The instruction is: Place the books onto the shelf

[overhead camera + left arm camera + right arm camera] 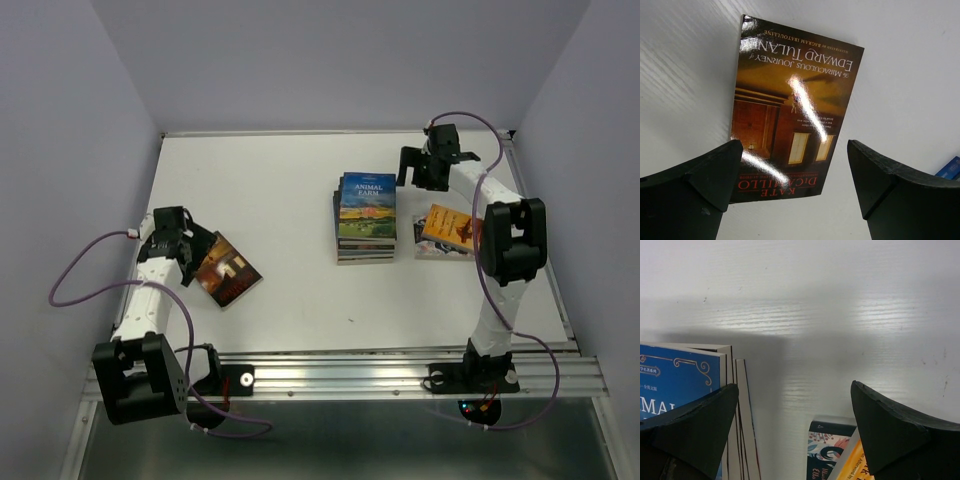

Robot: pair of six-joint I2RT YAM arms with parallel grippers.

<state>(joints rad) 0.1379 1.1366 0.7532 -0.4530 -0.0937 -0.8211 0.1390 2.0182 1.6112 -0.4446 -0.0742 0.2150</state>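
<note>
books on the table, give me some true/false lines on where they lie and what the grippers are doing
1. The Animal Farm book tops the central stack. True.
2. The left gripper is shut on the dark brown book. False: its jaws are open and the book lies flat on the table.
3. The orange book lies right of the stack, on top of another book. True.
4. The right gripper holds a book. False: it is open and holds nothing.
</note>
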